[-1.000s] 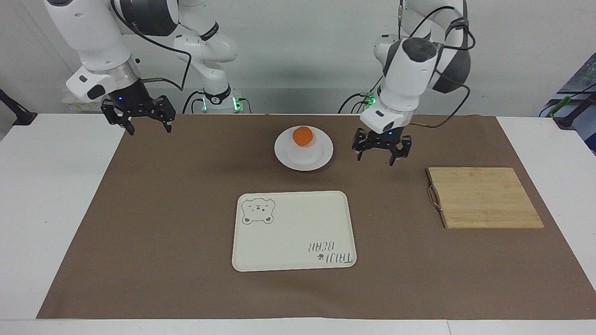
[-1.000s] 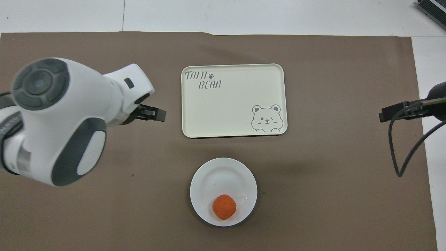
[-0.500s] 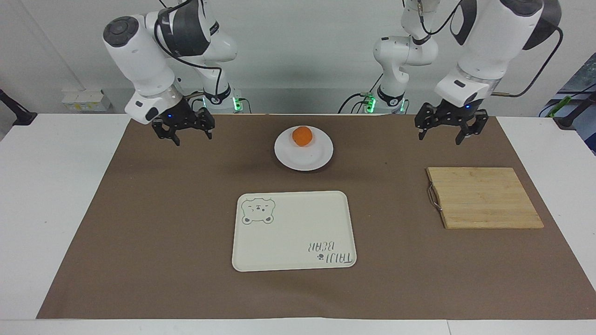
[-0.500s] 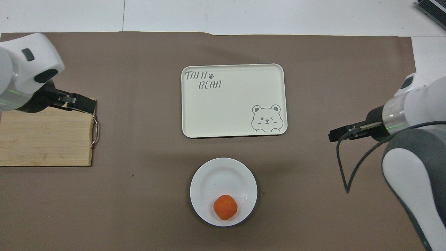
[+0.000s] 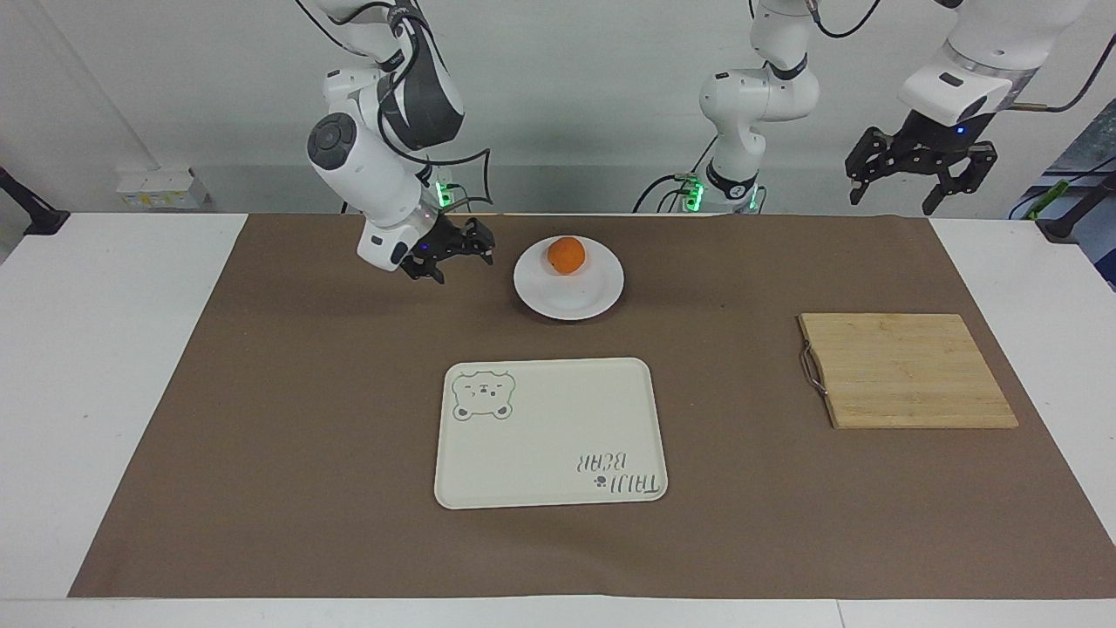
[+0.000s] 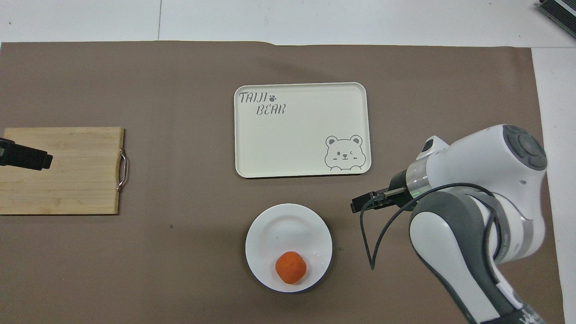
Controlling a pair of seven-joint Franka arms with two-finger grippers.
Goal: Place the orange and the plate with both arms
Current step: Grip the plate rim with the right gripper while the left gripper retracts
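Observation:
The orange (image 5: pixel 567 255) (image 6: pixel 290 267) lies in the white plate (image 5: pixel 571 298) (image 6: pixel 288 225), on the part of the dish nearest the robots. My right gripper (image 5: pixel 460 260) (image 6: pixel 360 206) is open and empty, well above the brown mat just beside the plate toward the right arm's end, tilted toward it and not touching it. My left gripper (image 5: pixel 915 187) (image 6: pixel 27 157) is open and empty, raised high at the left arm's end; in the overhead view its tip covers the cutting board.
A cream tray (image 5: pixel 549 432) (image 6: pixel 301 130) with a bear drawing lies farther from the robots than the plate. A wooden cutting board (image 5: pixel 907 371) (image 6: pixel 67 180) with a metal handle sits toward the left arm's end. A brown mat (image 5: pixel 305 419) covers the table.
My right gripper swung in from the right arm's end and came down beside the plate. My left gripper left the plate's side, rose and moved out to the left arm's end. Orange and plate stayed put.

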